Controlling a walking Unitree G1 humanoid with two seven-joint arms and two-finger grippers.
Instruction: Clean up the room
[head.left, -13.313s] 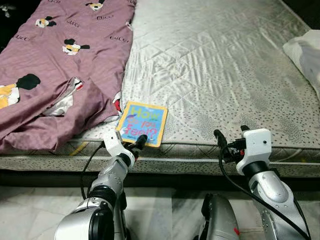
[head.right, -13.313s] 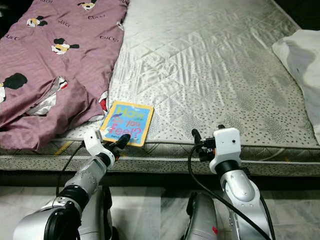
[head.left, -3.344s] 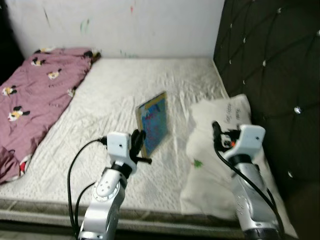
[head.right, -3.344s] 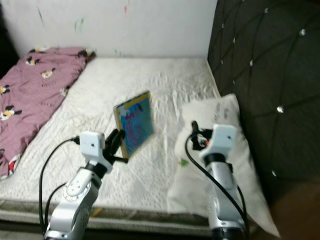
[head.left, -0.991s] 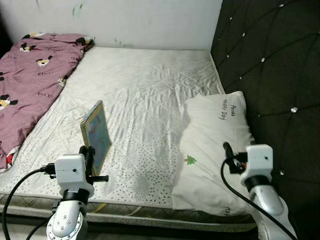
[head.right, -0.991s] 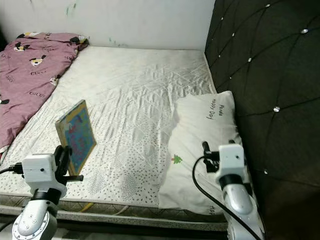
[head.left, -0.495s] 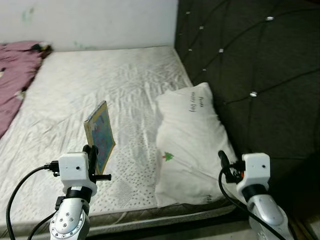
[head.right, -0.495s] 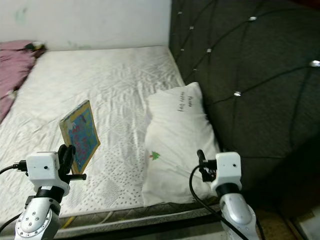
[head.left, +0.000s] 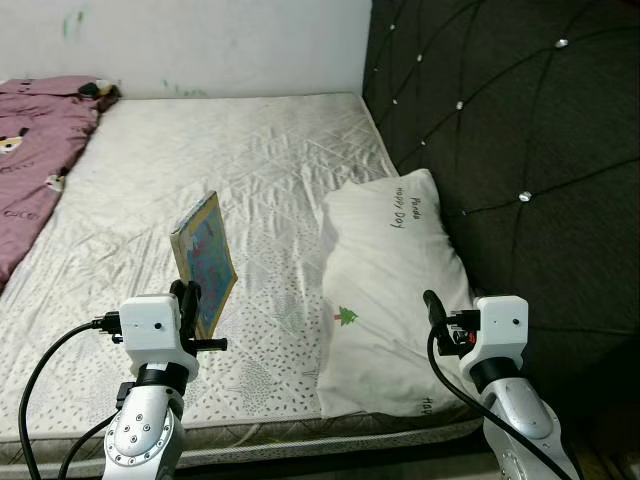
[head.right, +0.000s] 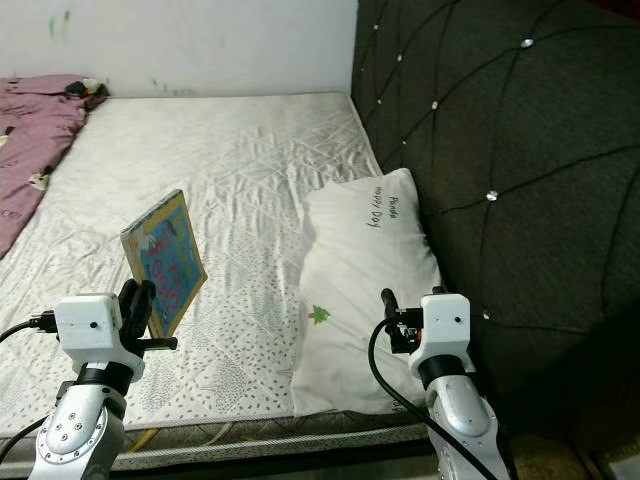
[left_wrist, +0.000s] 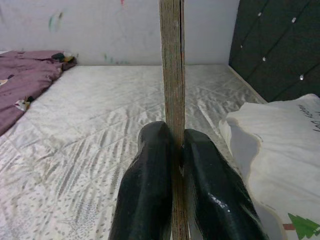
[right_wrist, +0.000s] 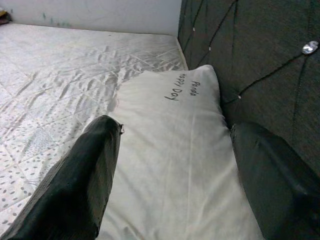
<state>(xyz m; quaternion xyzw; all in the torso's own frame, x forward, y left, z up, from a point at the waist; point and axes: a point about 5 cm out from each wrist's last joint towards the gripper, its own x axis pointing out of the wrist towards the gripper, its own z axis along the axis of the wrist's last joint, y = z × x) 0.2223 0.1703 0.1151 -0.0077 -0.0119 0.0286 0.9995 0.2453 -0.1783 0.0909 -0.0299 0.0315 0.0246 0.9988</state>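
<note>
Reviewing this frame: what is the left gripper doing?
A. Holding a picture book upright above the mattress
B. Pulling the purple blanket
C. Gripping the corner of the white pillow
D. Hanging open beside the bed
A. The left gripper is shut on the thin book, its two black fingers pressed against either side, holding it upright over the mattress, apart from the pillow.

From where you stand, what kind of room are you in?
Most likely a bedroom: a bare quilted mattress with a white pillow lies against a dark tufted headboard, and a purple cartoon-print duvet is bunched at its far side.
</note>
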